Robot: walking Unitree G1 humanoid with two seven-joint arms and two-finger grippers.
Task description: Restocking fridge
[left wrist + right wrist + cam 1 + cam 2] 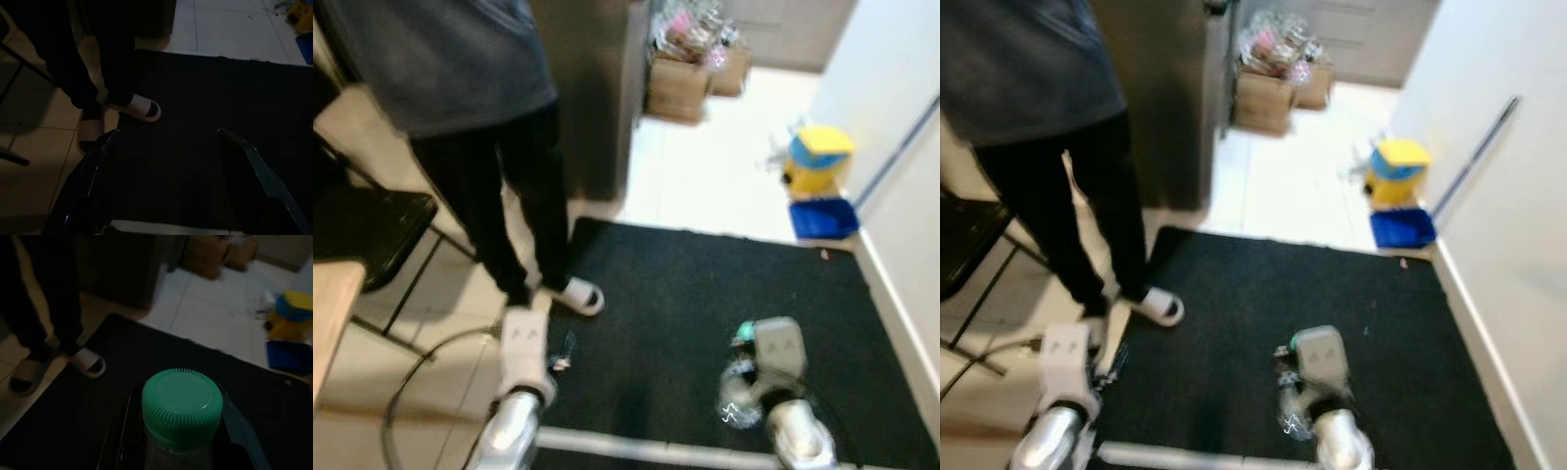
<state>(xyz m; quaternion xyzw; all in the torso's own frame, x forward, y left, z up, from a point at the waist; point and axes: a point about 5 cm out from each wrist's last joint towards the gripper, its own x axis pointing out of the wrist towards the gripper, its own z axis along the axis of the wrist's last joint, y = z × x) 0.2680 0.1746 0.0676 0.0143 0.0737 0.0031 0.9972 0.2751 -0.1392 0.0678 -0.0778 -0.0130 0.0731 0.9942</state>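
The right claw (178, 440) grips a bottle (177, 458) just under its green ribbed cap (182, 406), one black finger on each side of the neck; the wrist view looks at a slant on the cap. In the head views this claw (749, 392) hangs low over the black mat (705, 323), and the bottle shows there as a clear, glinting shape beside a small green spot (744, 335). The left claw (168, 161) holds nothing, its two black fingers (98, 166) spread wide over the edge of the mat; in the head view its white wrist (524, 357) hangs above the tiled floor (705, 176). A person (480, 108) in dark trousers and white slippers (579, 295) stands just beyond the left claw, one slipper at the mat's edge. Behind the person rises the tall grey fridge (592, 88), doors shut. The head views add what the dark wrist views barely give: a black chair (362, 230) at the left, cardboard boxes (690, 78) stuffed with wrappers, and a yellow and blue bucket (818, 162) near the white wall.
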